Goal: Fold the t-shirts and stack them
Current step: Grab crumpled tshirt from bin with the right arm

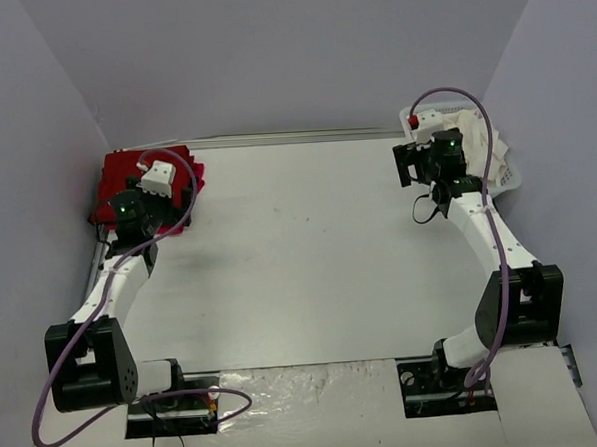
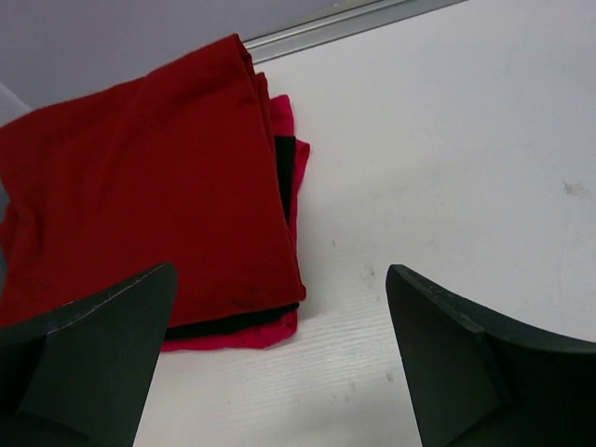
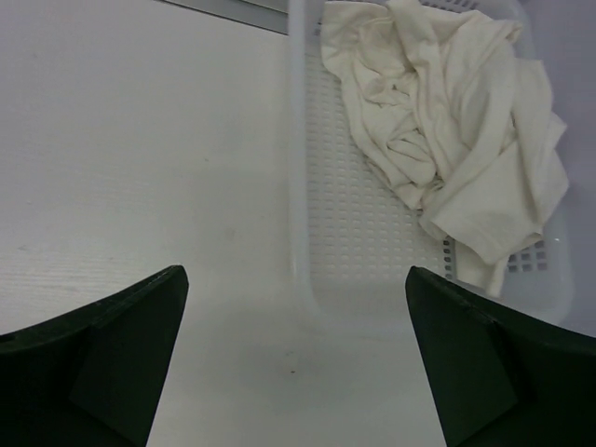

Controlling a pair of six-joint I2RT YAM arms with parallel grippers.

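Left gripper (image 2: pixel 279 284), jaws spread, hovers over the red t-shirts (image 2: pixel 149 186); right gripper (image 3: pixel 296 275), likewise spread, near the cream t-shirt (image 3: pixel 447 121).

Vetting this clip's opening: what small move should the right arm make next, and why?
Probably ease the right gripper forward and down into the basket, toward the crumpled cream shirt. Its jaws stand open and empty, that shirt lies unfolded in the basket, and the red shirts already sit folded in a stack at the far left.
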